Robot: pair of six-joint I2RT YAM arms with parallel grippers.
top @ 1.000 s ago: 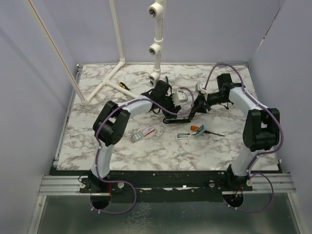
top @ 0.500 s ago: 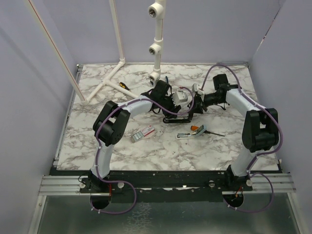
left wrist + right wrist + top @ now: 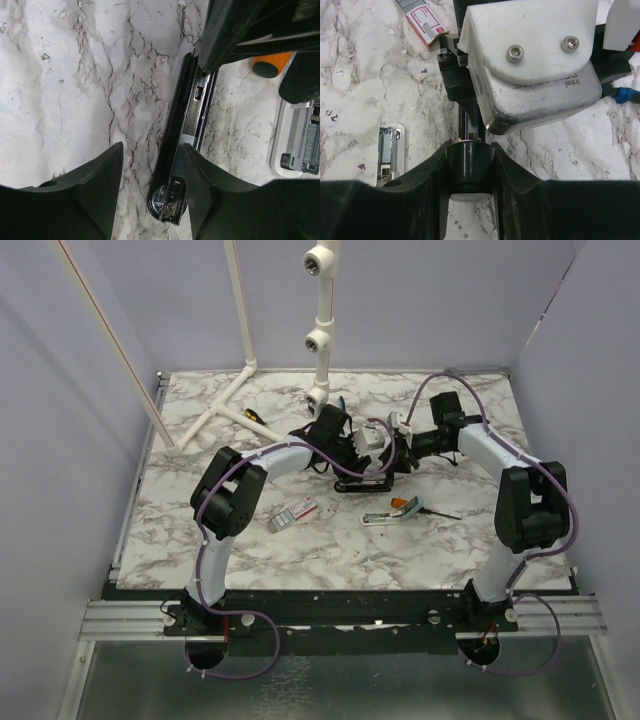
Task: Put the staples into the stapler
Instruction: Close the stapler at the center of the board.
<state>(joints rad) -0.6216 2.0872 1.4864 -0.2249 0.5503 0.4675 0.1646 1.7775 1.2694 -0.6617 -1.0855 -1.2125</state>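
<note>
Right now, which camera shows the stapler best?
The left wrist view: the stapler lies lengthwise mid-frame, its metal channel plainly visible. The right wrist view shows only a dark sliver of its base behind a white camera housing, plus its raised black arm between the fingers. In the top view the stapler is small, dark and partly covered.

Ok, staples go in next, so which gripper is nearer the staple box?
Left. The left gripper sits at the left end of the stapler, right of and beyond the staple box; the right gripper grips the stapler farther right.
</note>
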